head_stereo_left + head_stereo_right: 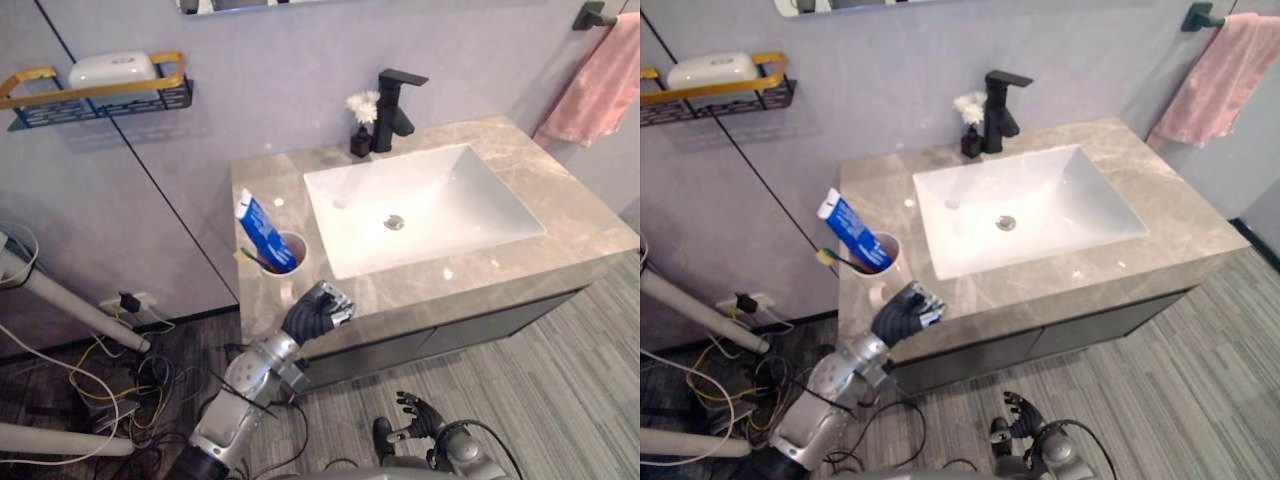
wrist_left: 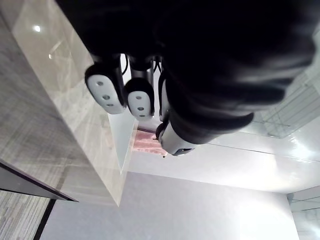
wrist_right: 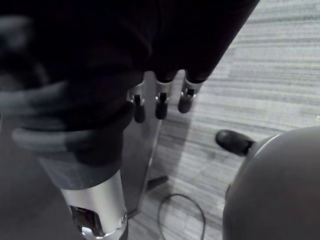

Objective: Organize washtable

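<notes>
Washtable (image 1: 580, 235) | cup (image 1: 301, 258), toothpaste (image 1: 262, 230) beside basin (image 1: 430, 195) | left hand (image 1: 318, 310) curled empty at edge | right hand (image 1: 418, 415) slack

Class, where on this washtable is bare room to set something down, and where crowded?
Free: countertop right of the basin; back-left corner between cup and vase. Crowded: front left, cup with toothpaste tube near the left hand.

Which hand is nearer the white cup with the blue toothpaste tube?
Left. The left hand sits in front of the white cup; the right hand hangs low above the floor.
</notes>
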Robot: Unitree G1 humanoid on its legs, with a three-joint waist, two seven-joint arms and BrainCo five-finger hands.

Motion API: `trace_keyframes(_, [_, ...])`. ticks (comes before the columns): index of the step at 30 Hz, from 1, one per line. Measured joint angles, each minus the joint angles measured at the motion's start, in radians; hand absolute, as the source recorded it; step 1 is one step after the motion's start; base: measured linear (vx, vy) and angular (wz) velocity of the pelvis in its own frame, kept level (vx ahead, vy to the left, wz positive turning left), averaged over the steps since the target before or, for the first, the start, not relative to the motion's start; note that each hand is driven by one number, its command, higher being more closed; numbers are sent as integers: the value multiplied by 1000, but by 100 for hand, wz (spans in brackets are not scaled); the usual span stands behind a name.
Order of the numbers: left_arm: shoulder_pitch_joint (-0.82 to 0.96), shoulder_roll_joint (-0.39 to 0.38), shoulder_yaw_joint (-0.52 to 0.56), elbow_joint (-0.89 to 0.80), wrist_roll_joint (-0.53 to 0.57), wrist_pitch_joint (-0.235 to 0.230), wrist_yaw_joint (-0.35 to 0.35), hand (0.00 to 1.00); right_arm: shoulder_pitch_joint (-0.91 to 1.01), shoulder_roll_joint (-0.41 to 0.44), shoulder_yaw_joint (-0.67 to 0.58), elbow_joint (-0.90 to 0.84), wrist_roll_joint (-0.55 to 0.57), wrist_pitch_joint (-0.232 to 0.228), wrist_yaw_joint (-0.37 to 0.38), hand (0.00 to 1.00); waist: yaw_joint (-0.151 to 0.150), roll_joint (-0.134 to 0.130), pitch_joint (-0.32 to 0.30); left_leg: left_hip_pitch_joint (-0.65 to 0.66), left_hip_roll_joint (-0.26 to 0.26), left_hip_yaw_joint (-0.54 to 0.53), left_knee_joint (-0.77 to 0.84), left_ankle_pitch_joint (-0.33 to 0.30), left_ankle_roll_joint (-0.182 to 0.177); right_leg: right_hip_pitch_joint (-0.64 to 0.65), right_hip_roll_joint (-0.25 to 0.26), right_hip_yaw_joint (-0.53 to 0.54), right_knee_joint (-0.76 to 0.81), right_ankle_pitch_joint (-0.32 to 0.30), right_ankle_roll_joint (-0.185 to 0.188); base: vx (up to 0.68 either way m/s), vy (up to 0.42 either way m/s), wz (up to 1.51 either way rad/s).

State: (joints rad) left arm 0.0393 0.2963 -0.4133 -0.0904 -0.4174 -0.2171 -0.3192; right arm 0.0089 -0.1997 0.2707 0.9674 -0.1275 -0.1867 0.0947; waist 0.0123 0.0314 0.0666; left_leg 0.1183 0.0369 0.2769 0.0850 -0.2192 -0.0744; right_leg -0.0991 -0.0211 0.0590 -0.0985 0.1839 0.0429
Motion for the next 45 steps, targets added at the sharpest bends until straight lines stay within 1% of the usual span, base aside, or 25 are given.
trace_keyframes(5, [28, -2, 27, 0, 20, 0, 3, 100, 4, 0, -8, -1, 0, 0, 0, 0, 1, -1, 0, -1, 0, -1, -1, 0, 0, -1, -1, -1, 0, 0, 0, 0, 0, 0])
trace_keyframes(12, [30, -15, 34, 0, 27, 0, 17, 100, 7, 2, -18, -1, 0, 0, 7, 0, 2, -1, -1, -1, 0, -2, -1, 0, 0, -1, -1, -3, 0, -1, 1, 0, 0, 0])
trace_keyframes(20, [30, -18, 28, 0, 29, 1, 12, 100, 9, 8, -23, -1, 0, 0, 17, 0, 2, -1, -1, -1, 0, -2, -3, 0, 0, -2, -1, -3, 0, -1, 1, 0, 0, 0])
trace_keyframes(23, [30, -17, 22, 0, 28, 2, -3, 100, 9, 7, -21, -1, 0, 0, 18, 0, 1, -2, -1, -1, -1, -2, -3, 0, 0, -2, -1, -2, 0, -1, 1, 0, 0, 0])
trace_keyframes(26, [30, -15, 7, 0, 23, 2, -10, 100, 9, 7, -17, -1, 0, 0, 18, 0, 1, -2, -1, -1, -1, -2, -3, 0, 0, -2, 0, -2, 0, -1, 1, 0, 0, 0])
trace_keyframes(32, [28, -4, -74, 0, -3, 10, -34, 100, 7, 5, -3, -1, -1, 0, 17, 0, 0, -1, -1, 0, -1, -2, -3, 0, 0, -2, 0, -1, 0, -1, 1, 0, 0, 0])
trace_keyframes(36, [27, 20, -121, 1, -8, 17, -53, 100, 2, 6, 24, 0, -1, 0, 18, 0, -1, -1, -1, 0, -1, -1, -1, 0, 0, -1, 0, -1, 0, -1, 1, 0, 0, 0])
trace_keyframes(40, [31, 45, -128, 2, -28, 17, -58, 100, -1, 4, 27, 1, -1, 0, 18, 0, 0, -1, -1, 1, -1, -1, 0, 0, 0, 0, -1, -1, 0, -1, 1, 0, 0, 0])
trace_keyframes(42, [43, 65, -125, 2, -55, 17, -70, 100, -4, -4, 62, 1, -1, 0, 19, 0, 0, -1, -1, 2, -1, -2, 0, 0, 0, 1, -1, -1, -1, -1, 1, 0, 0, 0])
trace_keyframes(45, [77, 71, -119, 2, -72, 17, -73, 100, -3, -3, 62, 2, -1, 0, 20, 0, 0, -1, -1, 2, -1, -2, 0, 0, 0, 1, -2, -2, -1, -1, 1, 0, 0, 0])
